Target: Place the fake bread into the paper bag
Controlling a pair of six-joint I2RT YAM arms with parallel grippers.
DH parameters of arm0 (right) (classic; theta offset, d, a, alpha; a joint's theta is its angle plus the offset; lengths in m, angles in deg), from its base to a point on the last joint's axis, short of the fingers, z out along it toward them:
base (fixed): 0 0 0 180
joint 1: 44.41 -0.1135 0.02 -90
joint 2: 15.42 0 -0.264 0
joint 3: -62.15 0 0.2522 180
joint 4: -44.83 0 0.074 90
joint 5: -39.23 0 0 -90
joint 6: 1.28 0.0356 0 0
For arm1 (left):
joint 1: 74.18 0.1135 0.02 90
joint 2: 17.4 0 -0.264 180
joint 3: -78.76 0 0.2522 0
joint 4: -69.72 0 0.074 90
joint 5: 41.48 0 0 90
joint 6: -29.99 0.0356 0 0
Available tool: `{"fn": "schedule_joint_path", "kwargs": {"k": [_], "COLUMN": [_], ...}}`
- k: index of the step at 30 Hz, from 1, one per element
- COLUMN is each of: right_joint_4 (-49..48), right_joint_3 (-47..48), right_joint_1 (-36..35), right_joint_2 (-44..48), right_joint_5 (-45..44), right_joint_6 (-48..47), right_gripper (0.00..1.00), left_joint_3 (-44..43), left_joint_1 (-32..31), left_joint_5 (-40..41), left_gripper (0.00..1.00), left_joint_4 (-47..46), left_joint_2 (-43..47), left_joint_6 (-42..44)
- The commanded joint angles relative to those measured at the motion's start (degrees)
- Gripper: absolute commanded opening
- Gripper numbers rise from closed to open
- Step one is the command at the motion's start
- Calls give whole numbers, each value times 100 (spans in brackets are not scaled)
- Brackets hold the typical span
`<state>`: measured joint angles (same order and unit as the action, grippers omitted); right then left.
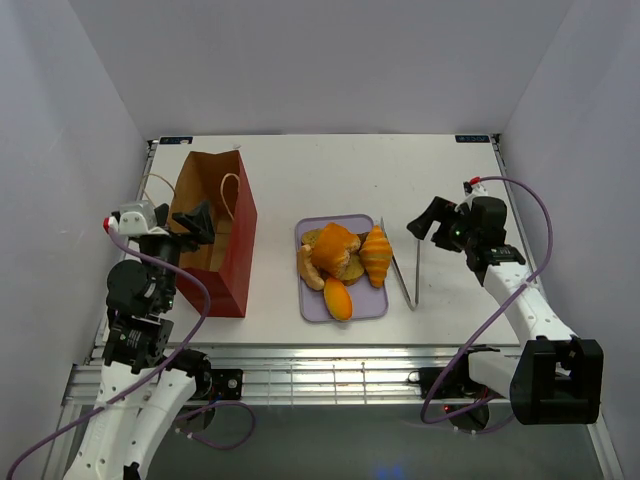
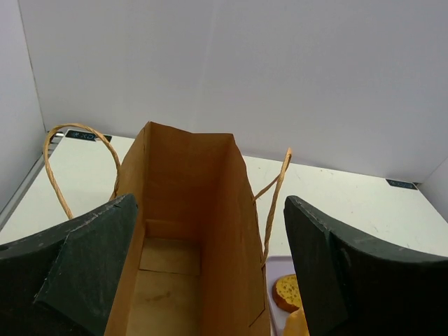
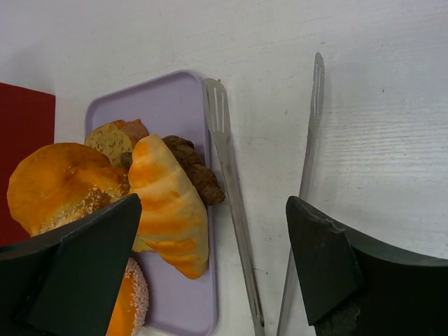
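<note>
Top external is showing the fake bread (image 1: 335, 250) all sitting piled on the lavender tray (image 1: 370, 306), middle of the desk (image 1: 300, 170), toward the near edge. Nothing is lying in the paper bag (image 1: 222, 262) yet. — Kim

Agreeing. Bag is standing upright near the left edge, mouth up, apart from the tray. Left claw (image 1: 197, 224) is hanging over that mouth, jaws spread wide, carrying nothing. — Lee

Right claw (image 1: 430, 217)? — Kim

Also gaping wide, empty, hovering toward the right edge. Bread is lying to its left, with the tongs (image 1: 404, 265) lying on the desk in between, just beside the tray. — Lee

So right arm is sitting nearer the pile? — Kim

Looking that way; the bag is standing between the left claw and the tray. Croissant (image 3: 170, 204) is sitting closest, on the tray's right side, long axis running far edge to near edge. I'm guessing the jaws are needing to straddle it across that axis while clearing the tongs. — Lee
</note>
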<state>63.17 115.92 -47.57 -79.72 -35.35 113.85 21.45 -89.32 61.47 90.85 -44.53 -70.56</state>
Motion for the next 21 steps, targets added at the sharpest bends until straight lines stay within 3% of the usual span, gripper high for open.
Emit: {"fn": "schedule_joint_path", "kwargs": {"k": [1, 6, 15, 21], "right_joint_4": [-238, 156, 957, 983], "right_joint_3": [-98, -28, 34, -388], "right_joint_1": [-18, -44, -1713, -2039], "right_joint_2": [-22, 83, 426, 567], "right_joint_5": [-13, -21, -2927, -3132], "right_joint_6": [-16, -402, -1123, -1168], "right_gripper": [90, 90, 90, 90], "left_joint_3": [4, -13, -75, -92], "left_joint_1": [-42, -68, -95, -147], "left_joint_5": [67, 102, 102, 173], "left_gripper": [96, 96, 96, 96], "left_joint_4": [80, 132, 238, 273], "left_joint_2": [-55, -90, -196, -169], "left_joint_6": [0, 0, -35, -18]}}
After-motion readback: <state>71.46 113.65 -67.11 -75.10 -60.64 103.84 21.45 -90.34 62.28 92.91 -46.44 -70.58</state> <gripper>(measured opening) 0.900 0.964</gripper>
